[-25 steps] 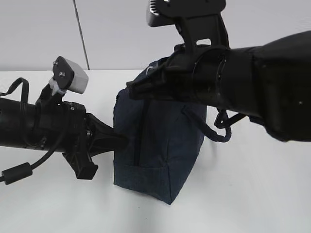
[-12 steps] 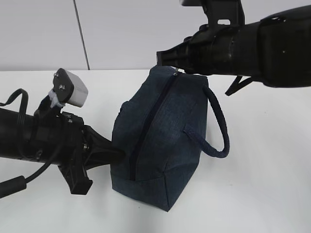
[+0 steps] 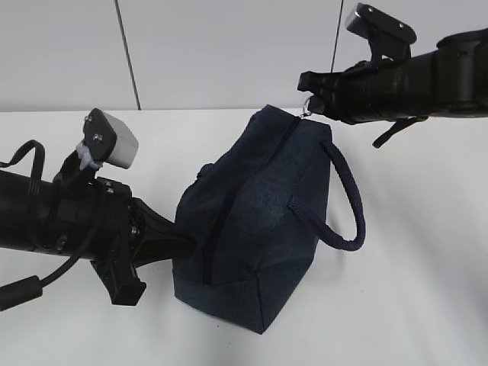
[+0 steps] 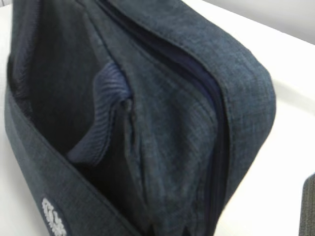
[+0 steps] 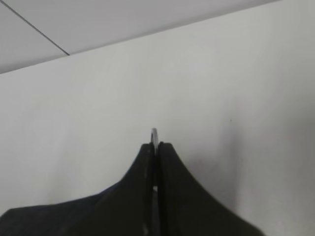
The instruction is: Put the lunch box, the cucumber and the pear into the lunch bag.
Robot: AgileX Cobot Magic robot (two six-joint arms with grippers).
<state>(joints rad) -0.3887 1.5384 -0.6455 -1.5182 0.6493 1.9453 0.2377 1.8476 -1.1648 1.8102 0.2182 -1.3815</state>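
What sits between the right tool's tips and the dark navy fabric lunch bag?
Only the small metal ring pull: the right tool pinches it at the top far end of the dark navy fabric lunch bag, seen in the exterior view and the right wrist view.

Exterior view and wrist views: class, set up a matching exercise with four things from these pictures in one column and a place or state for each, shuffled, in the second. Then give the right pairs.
Column one:
1. lunch bag
2. loop handle
3. right gripper
4. left gripper

Column two:
A. pressed against the bag's near lower left end
B. shut on a thin metal ring
C. standing on the white table, its zipper running along the top
D. hanging in an arc off the bag's right side

Pairs: 1-C, 2-D, 3-B, 4-A
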